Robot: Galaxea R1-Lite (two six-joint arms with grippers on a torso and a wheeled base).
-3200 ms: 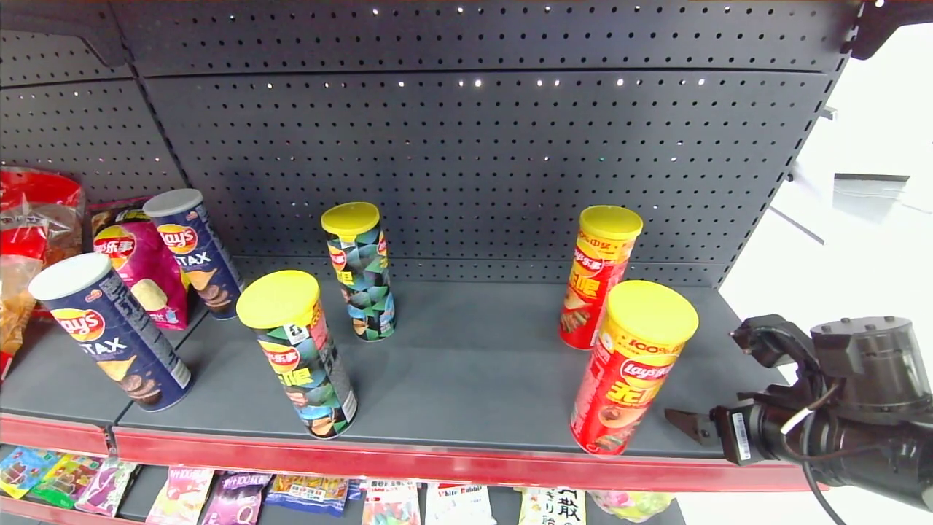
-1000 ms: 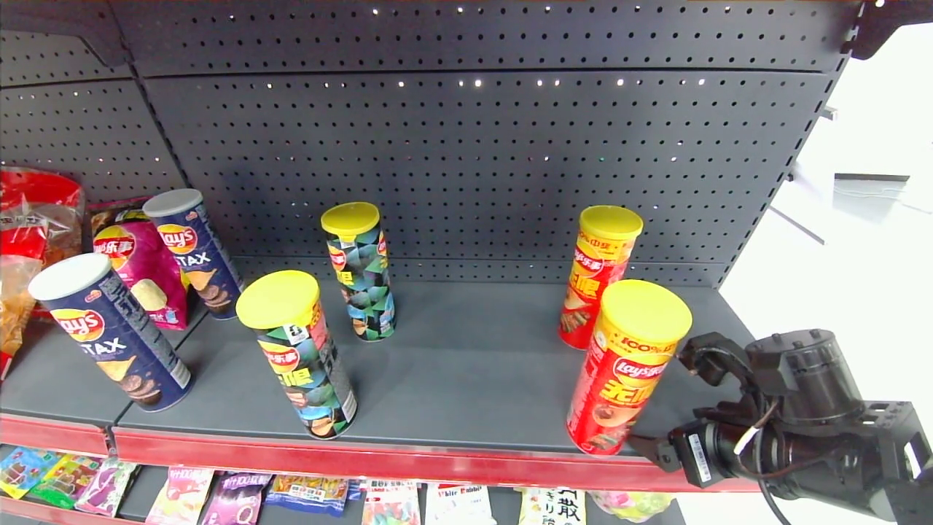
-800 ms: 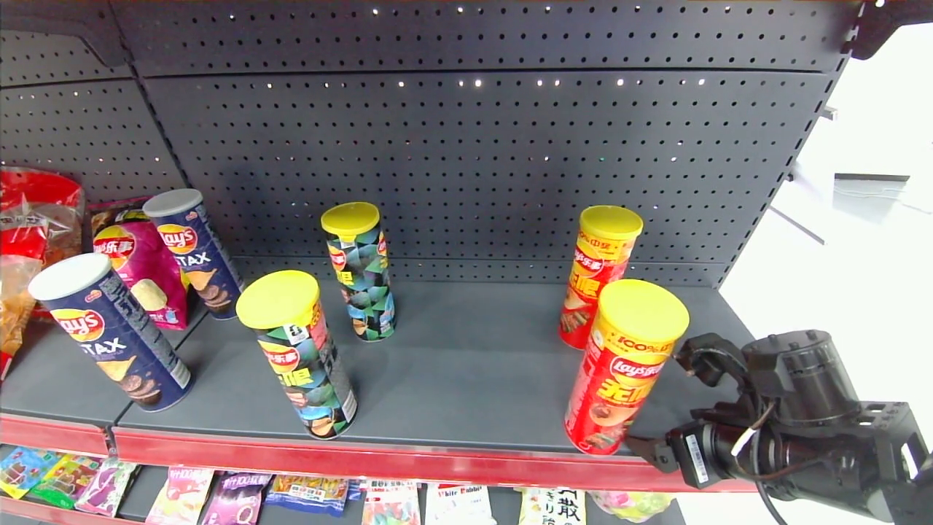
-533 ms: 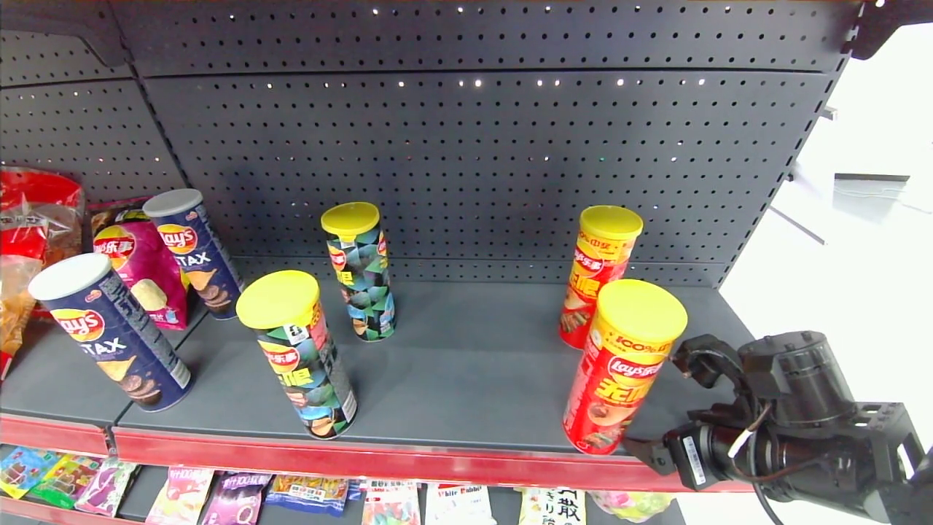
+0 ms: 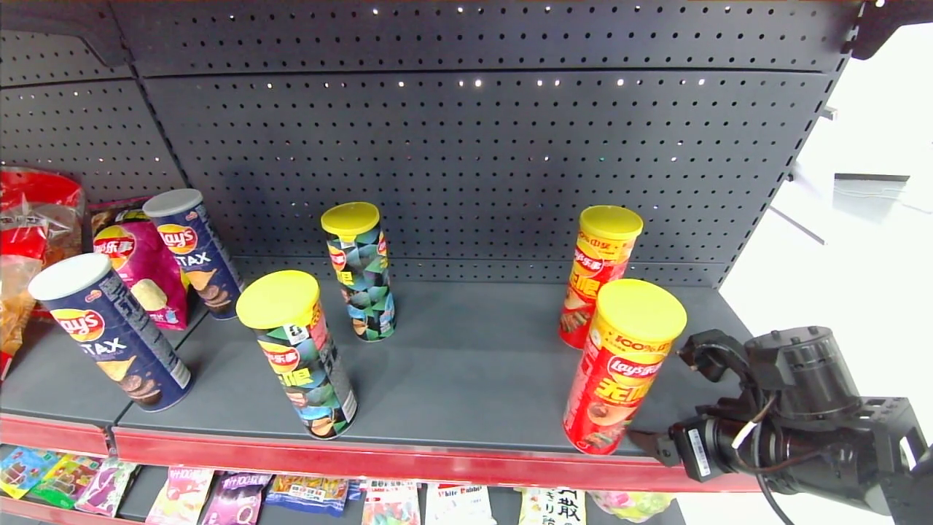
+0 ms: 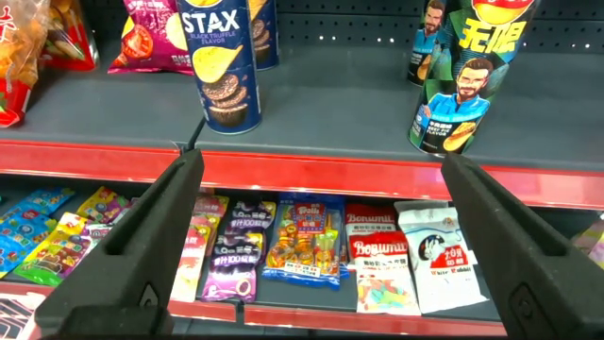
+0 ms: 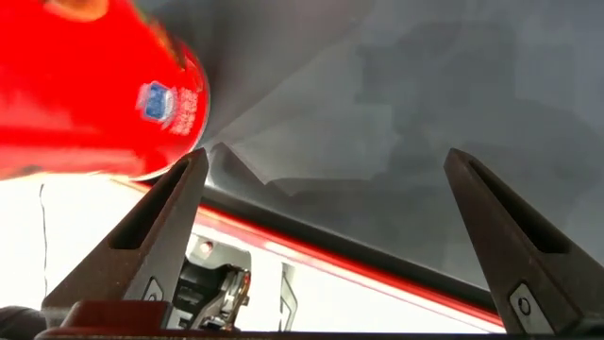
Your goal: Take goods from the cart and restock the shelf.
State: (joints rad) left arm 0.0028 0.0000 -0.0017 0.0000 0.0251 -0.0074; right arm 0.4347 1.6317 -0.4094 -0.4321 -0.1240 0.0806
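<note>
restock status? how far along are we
Done: front red can stands upright at the shelf's right end, with five other cans. In hand: nothing; right gripper open beside that can, left gripper open, empty. Left: shelf has gaps; remaining stock can't be judged.

Matt perforated metal shelf [image 5: 466, 372], glossy red can [image 5: 616, 379]

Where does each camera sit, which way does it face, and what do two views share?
Head view: on the head, facing forward and down at the shelf; the right tool, open, shows beside the front red can.
Left wrist view: on the left wrist, facing the shelf's red edge and the snack packets below; open left tool in front.
Right wrist view: on the right wrist, facing the front red can's base; open right tool in front.
Shared: head and right wrist views both show that can.
</note>
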